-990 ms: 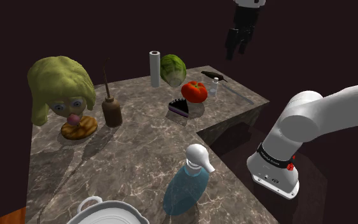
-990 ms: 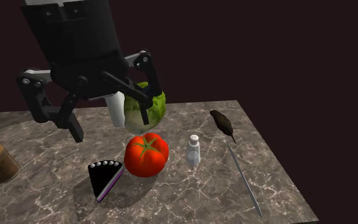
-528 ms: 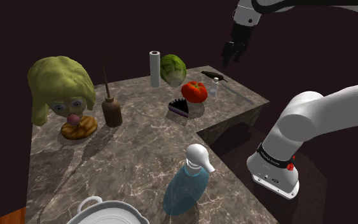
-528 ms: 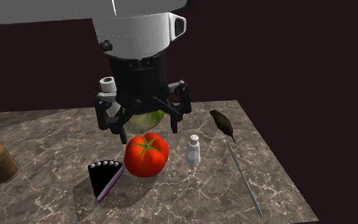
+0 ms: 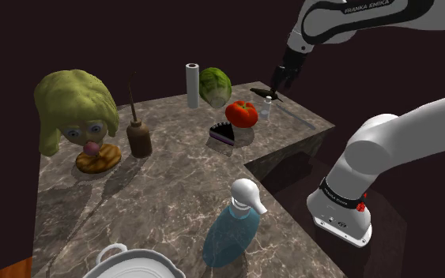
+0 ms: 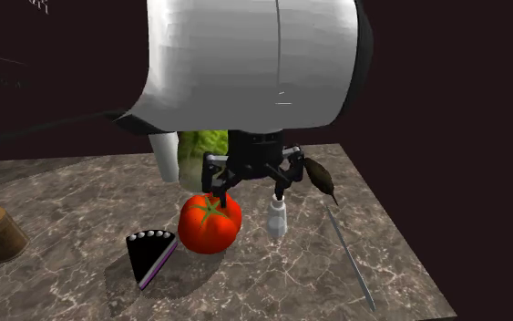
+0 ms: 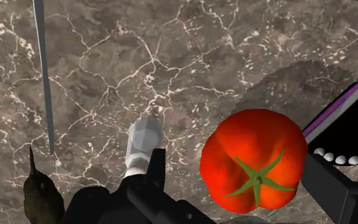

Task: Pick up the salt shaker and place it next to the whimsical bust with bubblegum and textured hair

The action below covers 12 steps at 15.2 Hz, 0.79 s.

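While the arm [image 5: 371, 14] seemingly reads FRANKA EMIKA, the pincer [image 6: 250, 190] gapes empty above the salt shaker [image 6: 276, 219].

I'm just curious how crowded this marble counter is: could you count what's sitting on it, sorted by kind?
Foods: 4 (tomato, lettuce head, cake slice, round pastry)
Bottles and shakers: 3 (salt shaker, brown bottle, blue bottle)
Other things: 5 (bust with yellow-green hair, paper towel roll, knife, white pot, dark pointed object)
Total: 12
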Each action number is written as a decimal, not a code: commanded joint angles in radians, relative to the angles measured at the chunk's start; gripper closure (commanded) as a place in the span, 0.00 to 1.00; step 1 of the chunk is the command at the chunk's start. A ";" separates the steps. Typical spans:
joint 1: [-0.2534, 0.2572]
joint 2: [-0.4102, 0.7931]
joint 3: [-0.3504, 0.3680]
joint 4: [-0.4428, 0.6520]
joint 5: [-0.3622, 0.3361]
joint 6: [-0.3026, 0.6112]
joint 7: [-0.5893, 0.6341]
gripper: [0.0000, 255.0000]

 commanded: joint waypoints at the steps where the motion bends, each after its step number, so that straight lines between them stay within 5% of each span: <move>1: -0.009 0.049 -0.049 -0.017 0.001 0.090 -0.037 0.00; 12: 0.075 0.380 -0.288 0.005 0.186 0.468 -0.276 0.00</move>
